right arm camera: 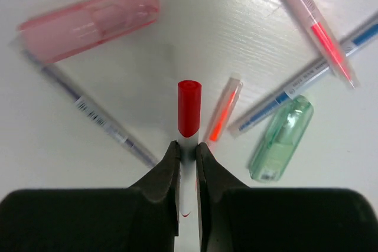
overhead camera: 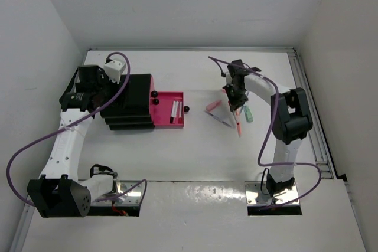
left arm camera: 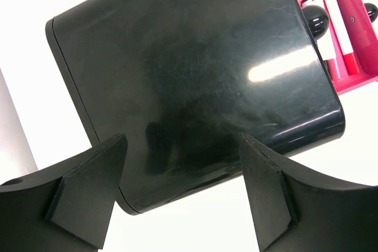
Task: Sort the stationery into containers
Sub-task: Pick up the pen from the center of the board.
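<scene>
Left gripper (left arm camera: 180,196): jaws spread wide, holding nothing, over the black drawer unit (overhead camera: 127,101).
Pink drawer (overhead camera: 160,115): pulled out to the unit's right, three markers inside.
Right gripper (right arm camera: 188,149): jaws pinched on a red-capped marker (right arm camera: 189,107), among loose pens.

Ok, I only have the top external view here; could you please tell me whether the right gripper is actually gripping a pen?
Observer: Yes. The right wrist view shows the right gripper shut on a red-capped white marker, cap pointing away from the fingers.
Operator: Thank you. Is the left gripper clamped on anything?
Observer: No. In the left wrist view the left gripper is open, fingers spread wide over the glossy top of the black drawer unit.
</scene>
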Robot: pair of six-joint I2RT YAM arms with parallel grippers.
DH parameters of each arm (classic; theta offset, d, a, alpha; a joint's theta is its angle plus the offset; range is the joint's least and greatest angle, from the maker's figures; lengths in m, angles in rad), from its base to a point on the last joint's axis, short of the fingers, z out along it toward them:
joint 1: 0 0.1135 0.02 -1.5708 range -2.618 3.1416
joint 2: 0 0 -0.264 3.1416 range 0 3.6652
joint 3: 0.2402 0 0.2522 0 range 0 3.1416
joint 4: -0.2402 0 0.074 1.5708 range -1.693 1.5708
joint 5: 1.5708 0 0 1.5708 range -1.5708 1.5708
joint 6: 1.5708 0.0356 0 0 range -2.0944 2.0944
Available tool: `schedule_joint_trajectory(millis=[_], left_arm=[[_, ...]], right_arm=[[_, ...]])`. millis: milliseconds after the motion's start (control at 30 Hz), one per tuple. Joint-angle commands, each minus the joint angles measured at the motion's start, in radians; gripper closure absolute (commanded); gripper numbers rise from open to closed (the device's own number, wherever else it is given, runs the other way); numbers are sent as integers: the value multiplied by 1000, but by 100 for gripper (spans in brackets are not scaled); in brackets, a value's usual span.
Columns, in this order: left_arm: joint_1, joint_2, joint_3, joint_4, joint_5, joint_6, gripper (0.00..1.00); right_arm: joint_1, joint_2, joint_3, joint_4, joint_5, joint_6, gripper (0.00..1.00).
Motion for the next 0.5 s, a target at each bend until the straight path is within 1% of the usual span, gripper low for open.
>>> schedule_joint_trajectory(millis=[0,33,100,133,167,200,233,300,333,367,400,433,467], left_arm=[[2,-5,0,34,19,-1,17],[2,-5,-3,37,19,-1,17],[2,-5,-6,40,27,-1,17],[2,-5,-10,44,30,-1,17],[2,-6,-8,47,30,-1,17],[2,-6,-10,51,34,-1,17],[2,-5,-10,52,36,-2,17],[2,-5,-11,60,42,-4,17],[3,-6,-13,58,42,-7,17],[3,-6,-13,58,46,-10,17],[3,-6,-13,58,46,-10,17],[3,-9,-17,60,50,-13,17],[3,-11,-19,60,51,-15,17]], right_arm=[[14,-153,11,-14,-69,-133,100],[20,-175,6,-15,-104,-209,100],[51,-239,-22,-17,-153,-280,100],[62,-262,-37,-17,-199,-361,100],[91,-284,-51,-17,-222,-406,100],[108,-322,-87,-26,-243,-453,100],[144,-343,-110,-27,-292,-557,100],[181,-414,-199,-29,-339,-677,100],[230,-445,-235,-27,-360,-821,100],[252,-471,-315,-27,-389,-904,100],[275,-500,-356,-21,-403,-981,100],[321,-556,-441,-15,-421,-1159,100],[339,-584,-487,-15,-426,-1251,100]])
